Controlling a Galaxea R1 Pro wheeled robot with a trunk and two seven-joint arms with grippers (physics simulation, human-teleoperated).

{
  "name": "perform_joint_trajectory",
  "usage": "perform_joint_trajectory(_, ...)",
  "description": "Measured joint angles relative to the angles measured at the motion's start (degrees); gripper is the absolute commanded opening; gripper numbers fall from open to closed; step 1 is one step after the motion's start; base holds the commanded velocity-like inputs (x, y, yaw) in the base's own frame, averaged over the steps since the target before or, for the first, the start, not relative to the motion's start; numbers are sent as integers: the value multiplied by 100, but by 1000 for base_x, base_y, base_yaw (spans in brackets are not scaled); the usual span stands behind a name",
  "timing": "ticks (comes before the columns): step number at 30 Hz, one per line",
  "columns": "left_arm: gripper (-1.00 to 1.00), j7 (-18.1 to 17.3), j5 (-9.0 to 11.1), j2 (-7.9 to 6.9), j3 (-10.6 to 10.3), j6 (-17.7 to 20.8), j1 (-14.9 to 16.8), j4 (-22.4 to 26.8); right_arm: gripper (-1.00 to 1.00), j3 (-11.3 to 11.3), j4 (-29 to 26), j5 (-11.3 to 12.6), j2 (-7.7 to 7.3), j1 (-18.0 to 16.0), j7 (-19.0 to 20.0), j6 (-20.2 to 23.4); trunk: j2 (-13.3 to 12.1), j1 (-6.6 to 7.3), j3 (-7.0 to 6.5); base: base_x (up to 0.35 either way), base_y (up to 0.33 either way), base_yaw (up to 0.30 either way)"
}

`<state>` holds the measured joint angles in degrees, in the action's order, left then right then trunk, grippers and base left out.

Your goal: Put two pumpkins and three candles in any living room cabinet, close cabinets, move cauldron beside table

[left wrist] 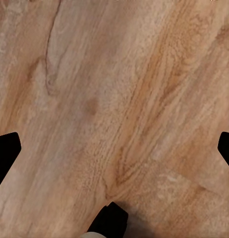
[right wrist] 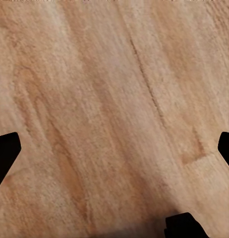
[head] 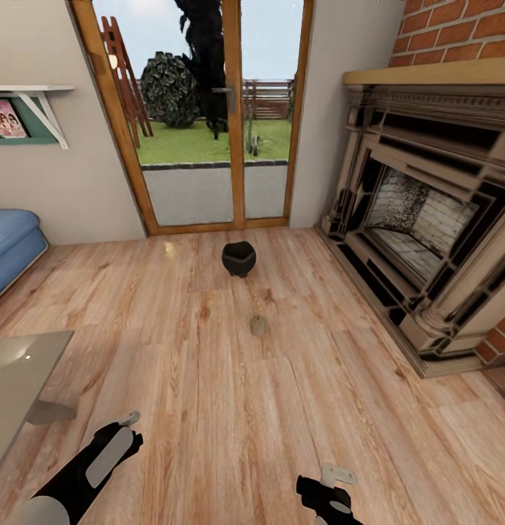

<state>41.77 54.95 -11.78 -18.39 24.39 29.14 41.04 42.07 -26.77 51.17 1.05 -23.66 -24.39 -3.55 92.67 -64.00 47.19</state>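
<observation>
Head view: small round black cauldron (head: 239, 258) stands upright on the pale wood-plank floor (head: 296, 408), far centre, just in front of the wood-framed glass doors (head: 208, 117). Nearer the robot, on the same floor and apart from the cauldron, sits one short off-white cylinder, judged to be a candle (head: 258, 325); too small to confirm details. Both lie in open floor, so a direct approach looks possible.

Corner of the glossy grey-beige low tabletop (head: 22, 372) shows near left; cauldron is well apart from it, so that placement step is judged not yet done. No pumpkins or cabinet to report here.

Left tool (head: 128, 426) and right tool (head: 332, 485) hang low over bare floor, carrying nothing. In both wrist views the dark finger tips sit at opposite edges with planks between: fingers spread wide on each.

Stone fireplace (head: 420, 211) with brick above, right. Blue sofa edge (head: 12, 244), left. Wall shelf holds a pink-covered book (head: 6, 119); its lettering is unreadable.
</observation>
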Motion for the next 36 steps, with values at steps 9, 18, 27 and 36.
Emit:
perform_joint_trajectory(9, 100, -6, 6, 0, 0, 0, 0, -8, 100, 0, -1, 0, 1, 0, -15, -3, 0, 0, -78, 0, 0, 87)
perform_joint_trajectory(18, 100, -9, 9, 0, 0, 0, 0, -10, 100, 0, -2, 0, 4, 0, -24, -3, 0, 0, -162, 0, 0, 134)
perform_joint_trajectory(27, 100, -9, 6, 4, -7, 0, -1, 0, 100, 0, -1, 0, 4, 0, -4, 3, 0, 0, -232, 42, -22, 105)
perform_joint_trajectory(36, 100, -17, -48, 18, -9, 0, 0, 0, 100, 0, -17, 0, 3, 0, -3, 6, 0, 3, -237, 214, 2, 6)
